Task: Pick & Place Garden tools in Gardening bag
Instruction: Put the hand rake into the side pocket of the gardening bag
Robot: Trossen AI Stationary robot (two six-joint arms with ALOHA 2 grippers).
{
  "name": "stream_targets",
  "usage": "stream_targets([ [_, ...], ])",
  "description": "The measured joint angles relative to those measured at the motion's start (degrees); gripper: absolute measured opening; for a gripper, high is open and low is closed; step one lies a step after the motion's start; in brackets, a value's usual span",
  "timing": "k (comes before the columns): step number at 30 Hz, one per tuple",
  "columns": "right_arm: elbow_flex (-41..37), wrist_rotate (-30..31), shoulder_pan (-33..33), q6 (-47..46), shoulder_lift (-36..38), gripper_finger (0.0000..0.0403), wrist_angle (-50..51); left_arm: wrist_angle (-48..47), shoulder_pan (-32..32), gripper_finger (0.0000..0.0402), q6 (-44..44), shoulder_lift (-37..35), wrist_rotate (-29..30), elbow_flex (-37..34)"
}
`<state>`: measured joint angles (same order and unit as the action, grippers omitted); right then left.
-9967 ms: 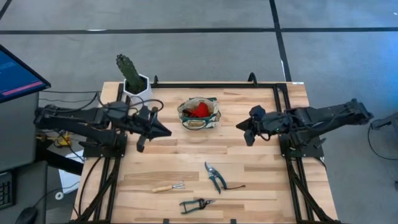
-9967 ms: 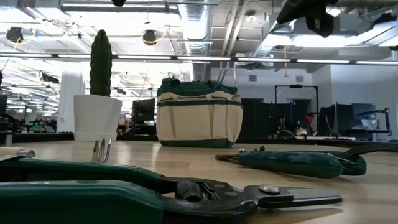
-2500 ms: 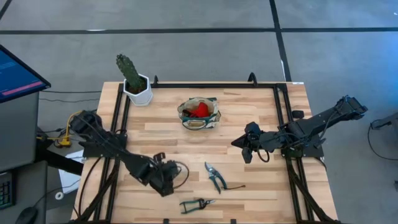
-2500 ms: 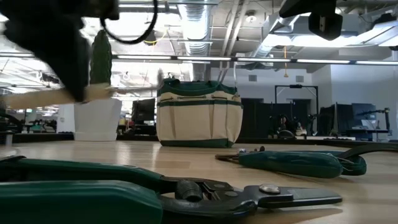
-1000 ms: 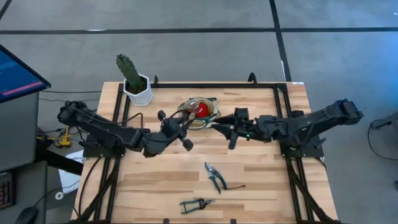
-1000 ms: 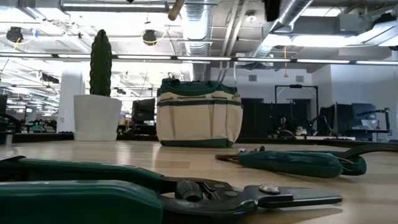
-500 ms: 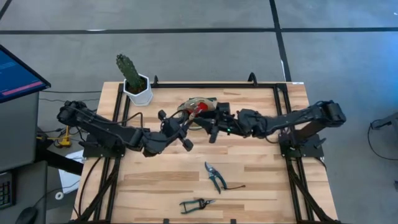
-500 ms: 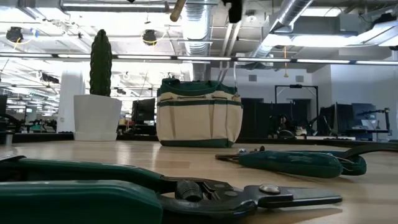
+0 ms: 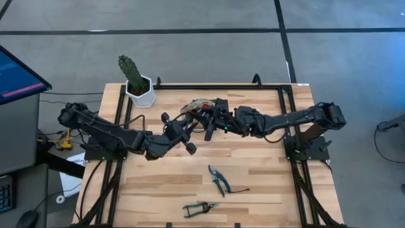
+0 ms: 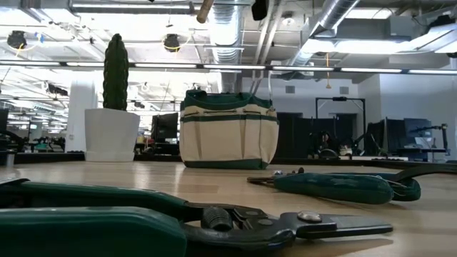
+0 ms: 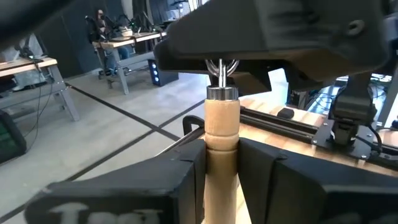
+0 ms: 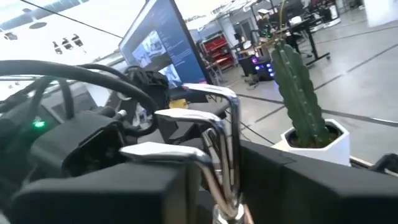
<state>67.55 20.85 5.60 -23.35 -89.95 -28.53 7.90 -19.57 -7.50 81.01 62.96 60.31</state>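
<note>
Left gripper's fingers clamp one small rake (image 11: 221, 127) above bag (image 10: 228, 130), right gripper's closing on it, cactus (image 9: 131, 73) apart

Left gripper (image 9: 188, 128) and right gripper (image 9: 207, 119) meet above table centre, left jaws clamped, right jaws still closing.

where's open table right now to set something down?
Open: the wood right of the pruning shears, out to the table's right rail, and the near-left stretch left of the second shears. Crowded: the far middle, where the left gripper with the small rake meets the right gripper over the gardening bag.
</note>
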Motion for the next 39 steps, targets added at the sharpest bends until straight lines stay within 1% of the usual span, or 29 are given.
stream_targets([
  [4,0.0,2.5,0.2,0.2,0.0,0.0022,0.2,0.2,0.0,0.0053,0.0,0.0,0.4,0.0],
  [6,0.0,3.5,0.5,1.5,0.0,0.0010,0.1,0.0,0.0,0.0053,0.2,0.0,-0.1,0.0],
  [10,0.0,4.1,0.7,1.9,0.0,0.0013,0.0,0.0,0.0,0.0057,0.2,0.0,-0.3,0.0],
  [15,0.0,4.2,0.8,3.2,0.0,0.0005,0.0,0.0,0.0,0.0079,0.3,0.0,-0.7,0.0],
  [20,0.0,4.3,0.7,3.9,0.0,0.0003,-0.5,-0.6,-0.3,0.0095,5.1,-0.6,-0.4,-0.2],
  [27,0.1,4.5,0.7,7.7,1.4,0.0002,-1.1,-0.5,-0.7,0.0101,5.6,-2.9,-0.9,-0.2],
  [29,0.0,5.1,0.7,9.0,2.6,0.0002,-0.9,-0.6,-0.7,0.0101,5.8,-3.5,0.0,-0.2],
  [32,0.1,7.0,0.7,11.7,4.8,0.0001,2.2,-0.9,-1.0,0.0101,5.8,-4.7,0.7,-0.1],
  [34,0.1,7.8,0.8,12.8,6.3,0.0001,4.8,-2.9,-1.3,0.0101,5.7,-5.5,0.7,-0.1],
  [36,0.1,8.0,0.7,12.8,7.9,0.0001,8.5,-3.5,-1.5,0.0101,5.7,-6.8,0.7,-0.1],
  [39,0.1,8.0,0.2,11.9,8.4,0.0001,13.6,-5.0,-1.9,0.0101,5.7,-9.0,0.6,-0.1],
])
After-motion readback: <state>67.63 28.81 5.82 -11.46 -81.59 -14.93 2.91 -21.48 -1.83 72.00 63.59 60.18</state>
